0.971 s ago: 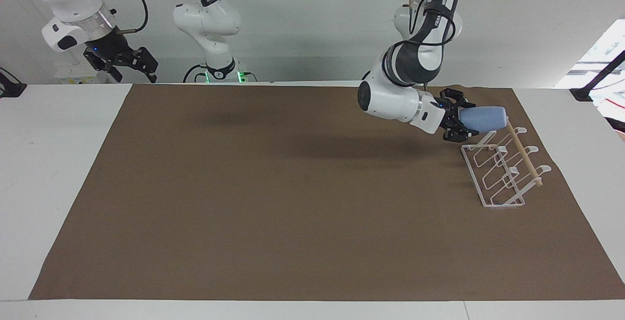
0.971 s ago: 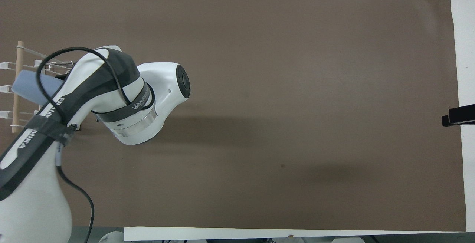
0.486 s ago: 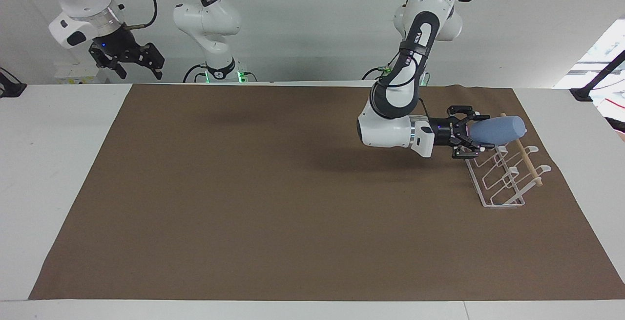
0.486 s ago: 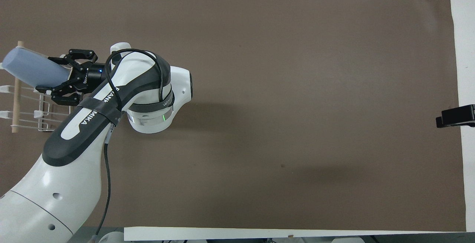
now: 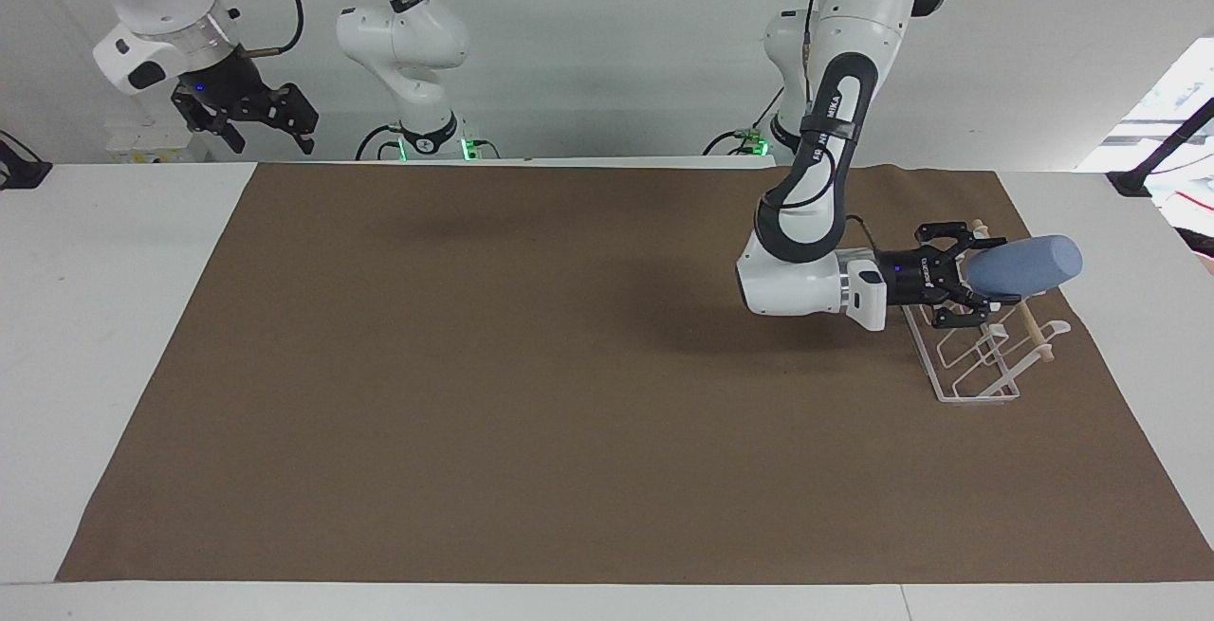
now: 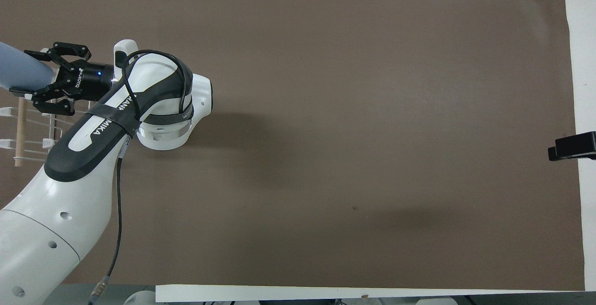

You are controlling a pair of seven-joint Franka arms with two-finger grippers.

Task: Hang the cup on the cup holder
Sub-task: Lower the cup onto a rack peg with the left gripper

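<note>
Left tool (image 5: 956, 277) clamped on cup (image 5: 1024, 265), held sideways over cup holder (image 5: 977, 365), long axis level, pointing away from wrist. Prongs directly beneath. Right tool (image 5: 254, 117) open, waiting well away from holder.

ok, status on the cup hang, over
Left gripper shut on cup, held sideways in the air over cup holder, not hung yet. Right gripper open, waiting raised at its own end. Nothing in the way.

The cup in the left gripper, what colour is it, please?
Light blue cup, plain; clearest in the facing view.
</note>
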